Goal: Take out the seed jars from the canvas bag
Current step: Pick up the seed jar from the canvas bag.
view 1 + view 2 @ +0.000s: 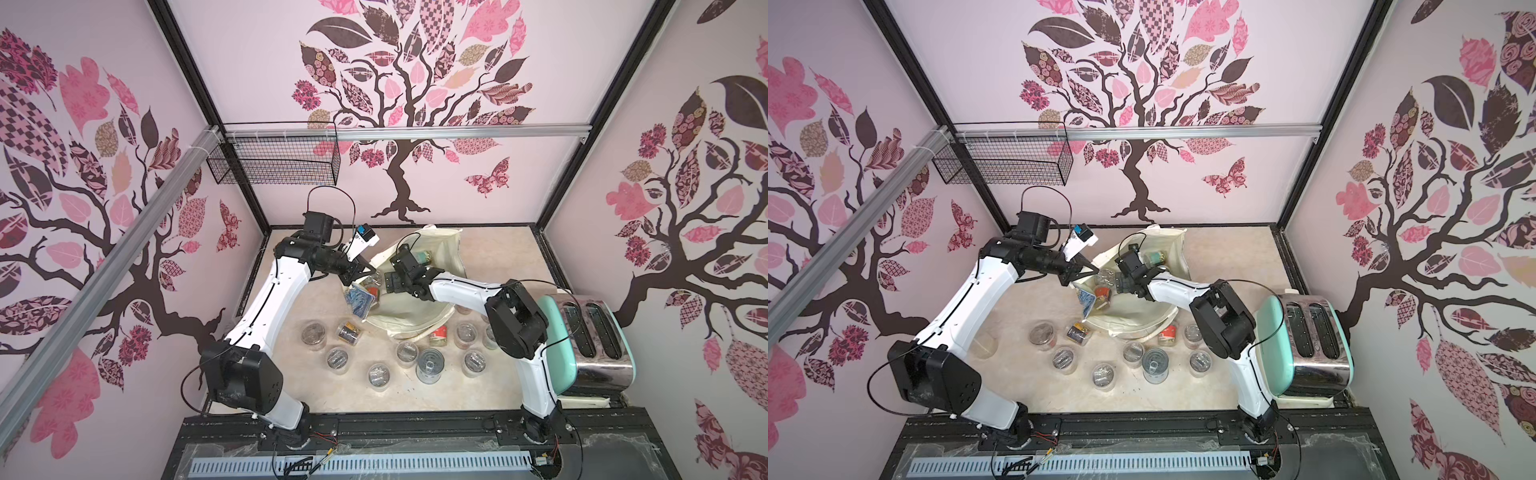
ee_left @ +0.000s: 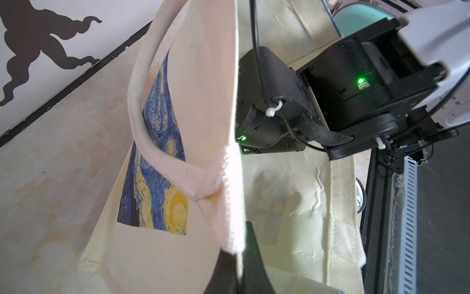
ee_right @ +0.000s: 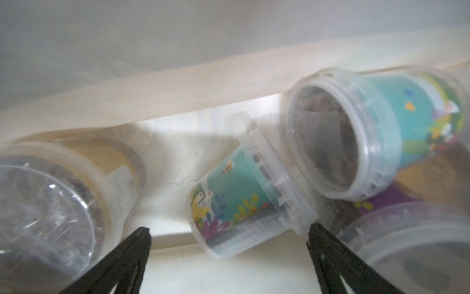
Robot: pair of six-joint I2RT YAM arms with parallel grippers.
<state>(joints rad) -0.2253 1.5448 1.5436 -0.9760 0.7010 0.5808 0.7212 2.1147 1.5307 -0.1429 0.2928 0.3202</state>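
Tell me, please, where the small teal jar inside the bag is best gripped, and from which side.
Probably across the body of the small teal jar, below its lid rim, entering the canvas bag by its mouth. The jar lies sideways ahead of the open right gripper; the rim resists slipping.

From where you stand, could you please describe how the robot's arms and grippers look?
The left arm and right arm both have white link shells, bulky black joint housings and thin black cables. The right gripper has slim black fingers tapering to points. A white zip tie and a green light mark the right arm's wrist.
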